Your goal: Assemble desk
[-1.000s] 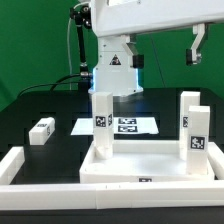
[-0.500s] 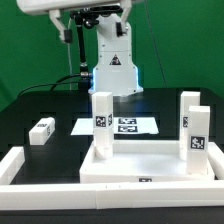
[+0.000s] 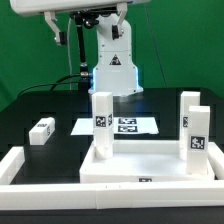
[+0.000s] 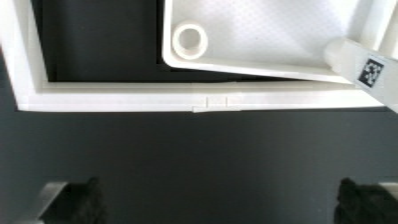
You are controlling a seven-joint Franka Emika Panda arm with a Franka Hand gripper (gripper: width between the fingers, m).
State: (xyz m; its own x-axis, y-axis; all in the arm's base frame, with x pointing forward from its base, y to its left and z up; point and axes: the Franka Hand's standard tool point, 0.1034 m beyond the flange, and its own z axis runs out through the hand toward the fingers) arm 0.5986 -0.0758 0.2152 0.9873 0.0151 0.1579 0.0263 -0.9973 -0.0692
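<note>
Wrist view: gripper open and empty, high above the desk.

Only the two dark fingertips show, spread wide apart with bare dark table between them and nothing held. Beyond them a white border rail runs across the table, and past it lies a corner of the tabletop panel with a round socket hole and one tagged leg block standing in it. In the exterior view the panel sits near the front rail with three legs upright: one on that view's left, two on its right. A loose leg block lies apart on the left, and the marker board lies behind the panel.
</note>
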